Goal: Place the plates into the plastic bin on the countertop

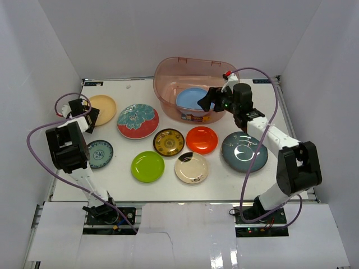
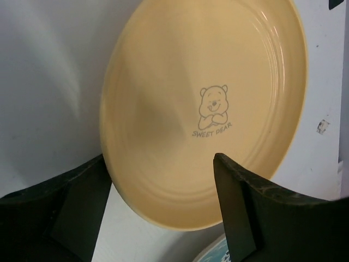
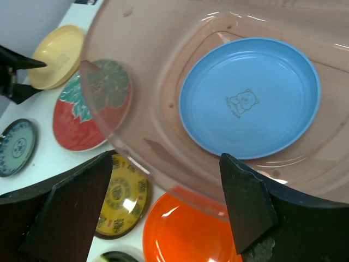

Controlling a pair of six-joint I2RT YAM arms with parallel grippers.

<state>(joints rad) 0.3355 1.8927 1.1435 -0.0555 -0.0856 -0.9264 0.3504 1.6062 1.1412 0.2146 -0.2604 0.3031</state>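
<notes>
Rim grab next: left hand [image 2: 161, 158], wide and empty at yellow plate [image 2: 202, 109] near far-left corner of table [image 1: 168, 188], should straddle edge squarely. Right hand [image 3: 166, 158] wide, empty over bin [image 3: 163, 82].

Back wall [image 1: 179, 33]: plain white, at 12 o'clock, a bit grey near the top.
Left wall [image 1: 28, 84]: plain white, at 9 o'clock.
Right wall [image 1: 331, 84]: plain white, at 3 o'clock.
Countertop [image 1: 168, 190]: flat and white, in the middle, with the three walls around it.
Dark edge [image 1: 140, 79]: a thin line along the far side of the countertop, at 12 o'clock.
White sheets [image 1: 185, 235]: lie flat along the near side, at 6 o'clock.
Light: bright and soft, with only faint shadows on the walls.
</notes>
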